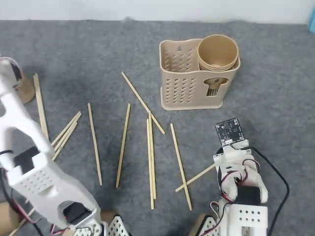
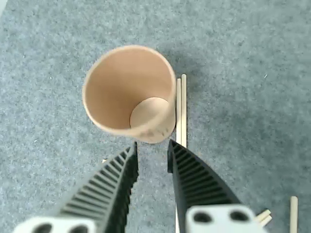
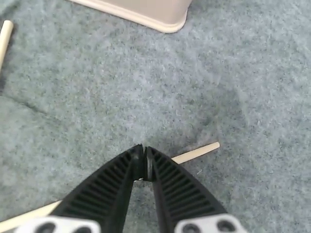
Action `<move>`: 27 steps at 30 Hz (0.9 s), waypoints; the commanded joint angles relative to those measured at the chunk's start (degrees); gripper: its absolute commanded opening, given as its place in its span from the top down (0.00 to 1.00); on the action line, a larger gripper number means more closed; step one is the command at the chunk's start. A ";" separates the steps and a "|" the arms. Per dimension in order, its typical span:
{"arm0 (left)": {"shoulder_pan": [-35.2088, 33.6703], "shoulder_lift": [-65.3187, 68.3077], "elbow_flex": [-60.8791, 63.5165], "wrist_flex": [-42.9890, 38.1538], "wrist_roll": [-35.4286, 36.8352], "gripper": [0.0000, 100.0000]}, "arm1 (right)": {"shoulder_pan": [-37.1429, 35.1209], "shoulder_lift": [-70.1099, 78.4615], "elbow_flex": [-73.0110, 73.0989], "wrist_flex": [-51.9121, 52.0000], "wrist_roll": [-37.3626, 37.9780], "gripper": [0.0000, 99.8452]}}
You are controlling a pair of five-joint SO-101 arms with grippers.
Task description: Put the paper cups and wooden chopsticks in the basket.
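Chopsticks [image 2: 181,111] lie beside cup [image 2: 129,94], perhaps touching.

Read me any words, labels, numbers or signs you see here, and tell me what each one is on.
No words or numbers can be read.
The basket has only a cut-out shape on its front, with no letters.
Any marks on the right arm's circuit board are too small to read.
The paper cup is plain.

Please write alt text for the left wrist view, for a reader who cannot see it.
An empty paper cup stands upright on grey felt, two wooden chopsticks lying beside it. The left tool hangs just short of the cup, slightly open.
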 commanded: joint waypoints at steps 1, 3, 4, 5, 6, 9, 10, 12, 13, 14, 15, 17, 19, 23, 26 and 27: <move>0.18 -4.40 -1.98 -1.76 0.53 0.89 | -0.40 -0.57 -0.53 0.48 0.79 0.99; 0.18 -4.40 -1.10 -3.52 0.53 0.89 | -0.40 -0.57 -0.53 0.48 0.79 0.99; 0.18 -4.31 -0.48 -4.75 0.53 0.89 | -0.40 -0.57 -0.53 0.48 0.79 0.99; 0.18 -4.31 0.40 -6.15 0.53 0.89 | -0.40 -0.57 -0.53 0.48 0.79 0.99; 0.18 -4.31 1.54 -7.56 0.53 0.89 | -0.40 -0.57 -0.53 0.48 0.79 0.99; 0.35 -4.31 4.88 -11.16 0.53 0.89 | -0.40 -0.57 -0.53 0.48 0.79 0.99; 0.44 -4.31 5.85 -12.22 0.53 0.89 | -0.40 -0.57 -0.53 0.48 0.79 0.99; 0.53 -4.31 7.43 -14.42 0.53 0.89 | -0.40 -0.48 -0.53 0.48 0.79 0.99; 0.53 -4.31 7.96 -15.38 0.53 0.89 | -0.40 -0.48 -0.53 0.48 0.79 0.99; 0.53 -4.22 8.66 -16.26 0.53 0.89 | -0.40 -0.48 -0.53 0.48 0.79 0.99; 0.53 -4.22 9.36 -17.14 0.53 0.89 | -0.40 -0.48 -0.53 0.48 0.79 0.99; 0.62 -3.43 10.51 -18.73 0.53 0.89 | -0.40 -0.48 -0.53 0.48 0.79 0.99; 0.62 -1.58 9.89 -19.52 0.53 0.89 | -0.40 -0.48 -0.53 0.48 0.79 0.99; 0.79 2.46 5.32 -19.16 0.70 0.89 | -0.40 -0.48 -0.53 0.48 0.88 0.99; 1.32 4.13 -0.04 -14.15 0.88 0.89 | -0.40 -0.48 -0.44 0.48 0.88 0.99; 1.76 4.66 -2.42 -11.69 0.88 0.89 | -0.40 -0.48 -0.44 0.48 0.88 0.99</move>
